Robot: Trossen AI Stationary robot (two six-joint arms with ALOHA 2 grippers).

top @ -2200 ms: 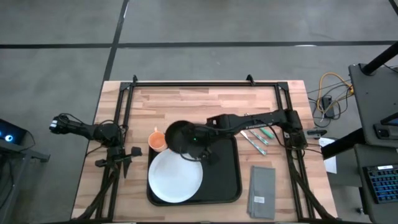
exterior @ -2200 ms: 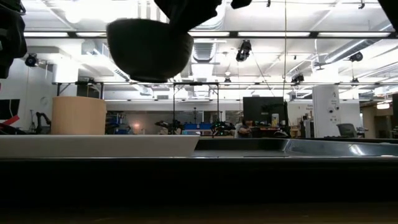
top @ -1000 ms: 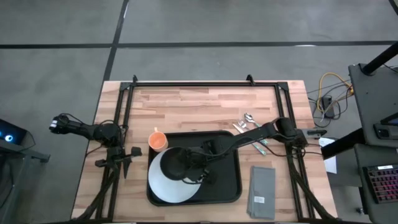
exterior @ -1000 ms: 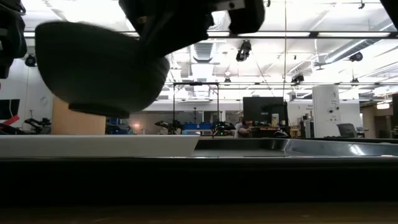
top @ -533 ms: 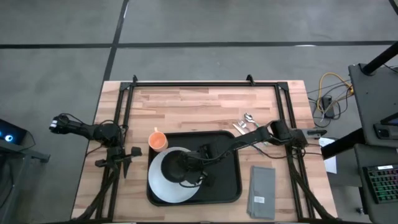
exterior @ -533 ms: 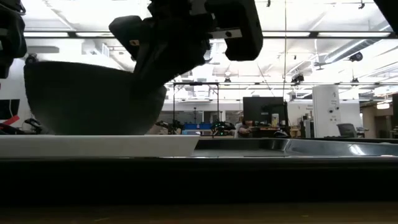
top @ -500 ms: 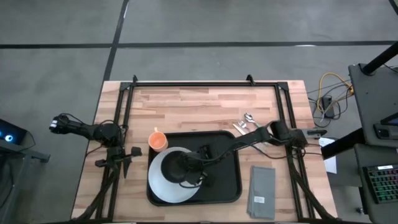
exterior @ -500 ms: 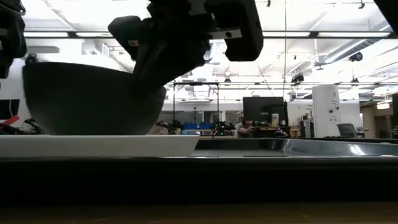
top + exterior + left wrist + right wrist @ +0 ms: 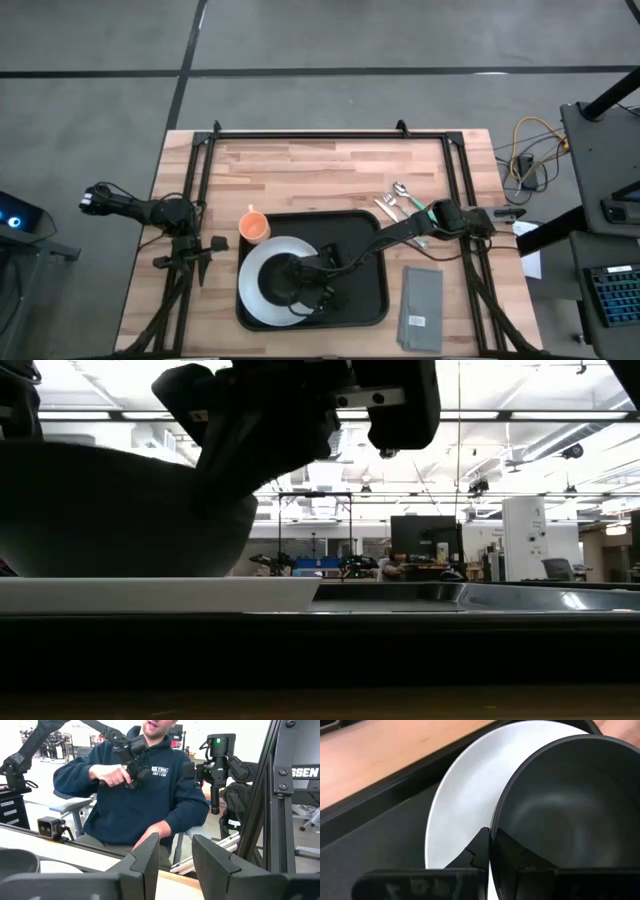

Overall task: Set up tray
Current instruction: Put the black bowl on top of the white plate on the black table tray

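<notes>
The black tray (image 9: 362,290) lies on the table's near middle. A white plate (image 9: 252,300) lies in its left half. A black bowl (image 9: 283,281) stands upright on the plate; it also shows in the low view (image 9: 110,510) and the right wrist view (image 9: 560,805). My right gripper (image 9: 320,272) is shut on the bowl's rim and also shows in its own wrist view (image 9: 492,851). My left gripper (image 9: 206,256) waits open at the table's left edge, empty, and shows in its own view (image 9: 175,865). My right gripper pinches the bowl's rim (image 9: 492,827) on the side toward the table's right, one finger (image 9: 509,854) inside the bowl and one (image 9: 477,849) outside. The fingers slant down from the right. The bowl stands upright with its base on the plate (image 9: 160,594).
An orange cup (image 9: 253,226) stands in the tray's far left corner. Cutlery (image 9: 404,206) lies right of the tray's far corner, and a grey folded napkin (image 9: 421,308) lies right of the tray. A seated person (image 9: 135,785) is beyond the table.
My right gripper has gone down and toward the table's near edge with the bowl. The bowl, held tilted and clear a second ago, has levelled and come down onto the white plate, then shifted a little nearer. The gripper stays shut on its rim.
</notes>
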